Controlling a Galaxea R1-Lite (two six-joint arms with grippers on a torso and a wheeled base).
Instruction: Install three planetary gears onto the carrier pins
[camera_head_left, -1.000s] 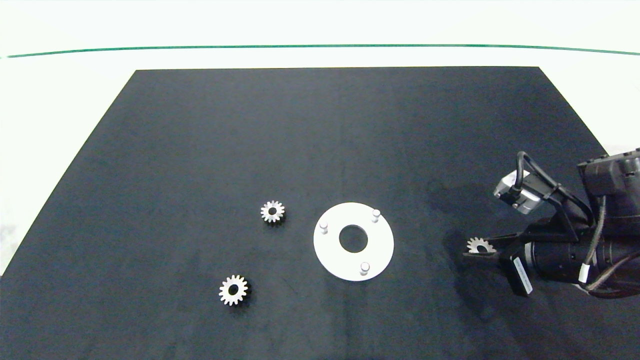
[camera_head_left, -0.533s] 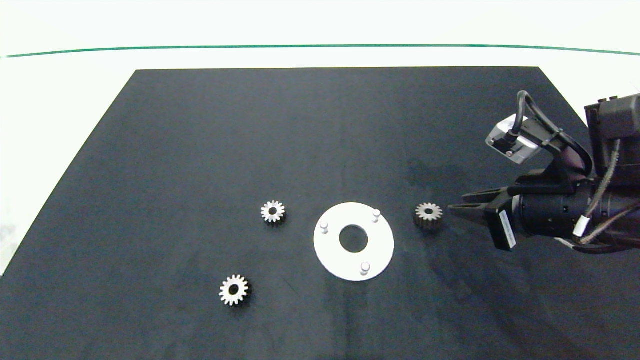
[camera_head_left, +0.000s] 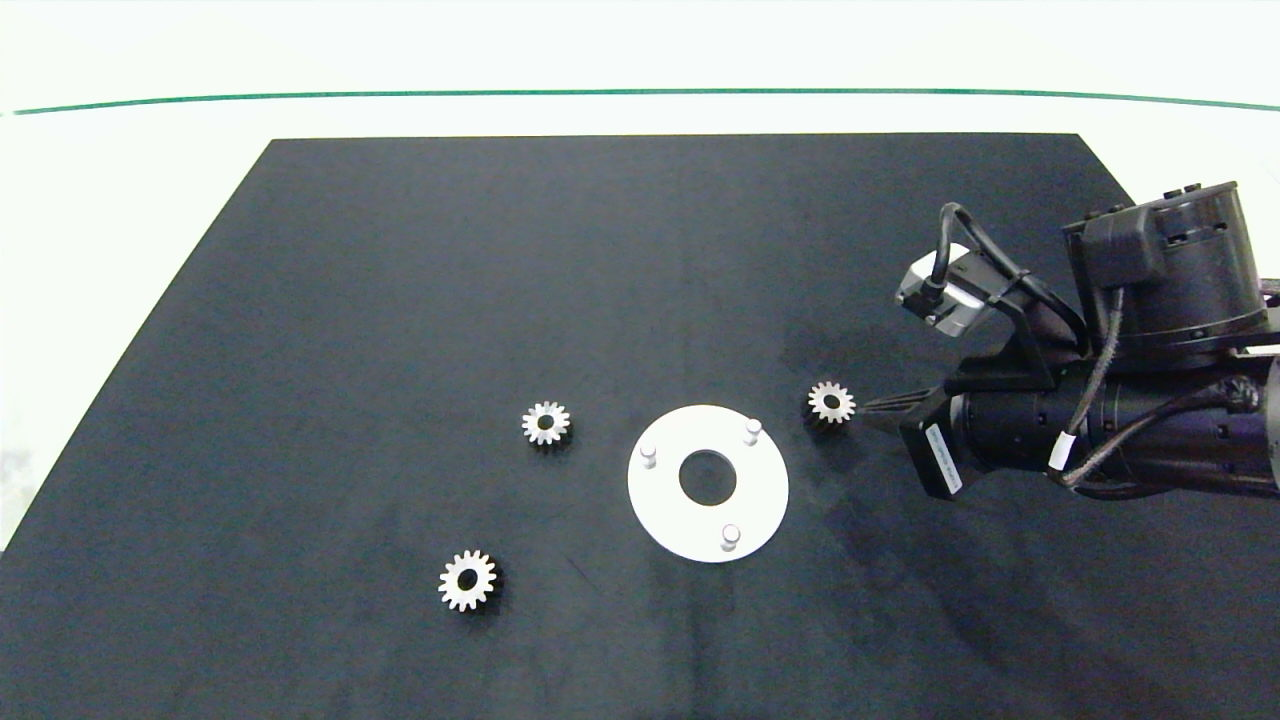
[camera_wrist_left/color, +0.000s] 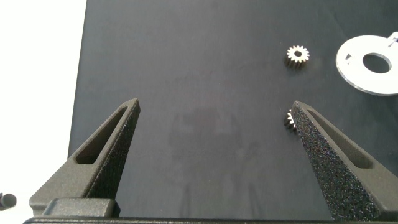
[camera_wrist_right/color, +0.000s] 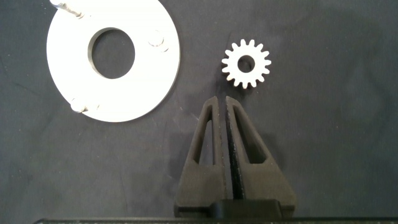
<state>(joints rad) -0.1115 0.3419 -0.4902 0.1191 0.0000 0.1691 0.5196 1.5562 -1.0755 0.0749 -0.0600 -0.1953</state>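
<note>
Black matting covers the white table (camera_head_left: 120, 200). All three carrier pins (camera_head_left: 752, 428) on the white disc (camera_head_left: 770, 490) stand bare; no planetary gears (camera_head_left: 545, 423) are installed. Right gripper (camera_head_left: 872, 408): fingers pressed together, empty, one gear (camera_head_left: 830, 402) lying just beyond its tips. Left gripper (camera_wrist_left/color: 214, 109): spread wide, empty, another gear beside one finger.

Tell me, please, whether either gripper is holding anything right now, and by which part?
Nothing is held. The right gripper is shut on nothing, its tips just short of a gear lying on the mat. The left gripper is open and empty.
</note>
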